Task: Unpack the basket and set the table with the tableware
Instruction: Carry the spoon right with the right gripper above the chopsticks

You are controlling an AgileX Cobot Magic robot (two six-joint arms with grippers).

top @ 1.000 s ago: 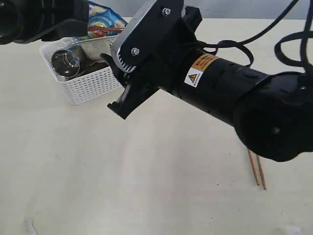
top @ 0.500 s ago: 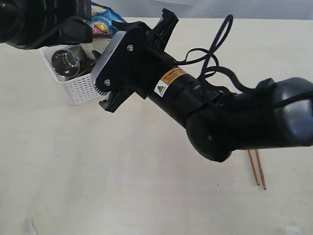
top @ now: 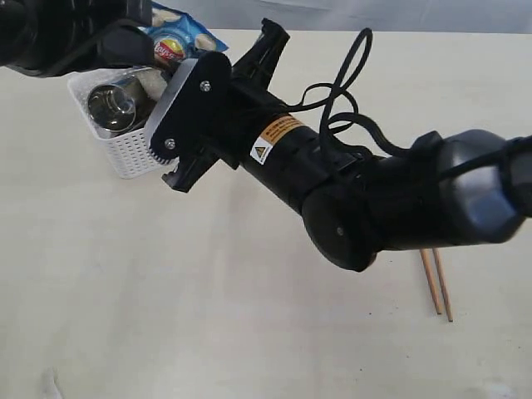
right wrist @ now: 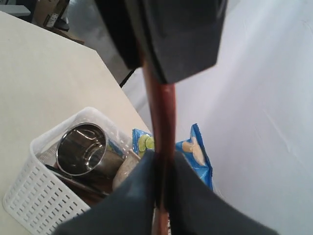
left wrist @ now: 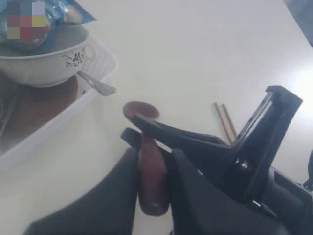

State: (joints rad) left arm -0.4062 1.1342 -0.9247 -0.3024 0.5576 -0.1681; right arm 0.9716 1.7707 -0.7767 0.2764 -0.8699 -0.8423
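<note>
**Spoon gripped from both ends above the bench, just off the basket.**

The bench (top: pixel 249 341) carries the basket (top: pixel 133 156) at 10 o'clock, with the bowl (left wrist: pixel 44 66), chip bag (top: pixel 176 41) and steel cup (top: pixel 112 104) in it. The chopsticks (top: pixel 438 287) lie side by side at 4 o'clock. The dark red spoon (left wrist: pixel 149 171) runs lengthwise between the arms. The left jaws are closed on its handle and the right jaws are closed on the shaft near the bowl end. Judged a handover, with nothing in the way.
</note>
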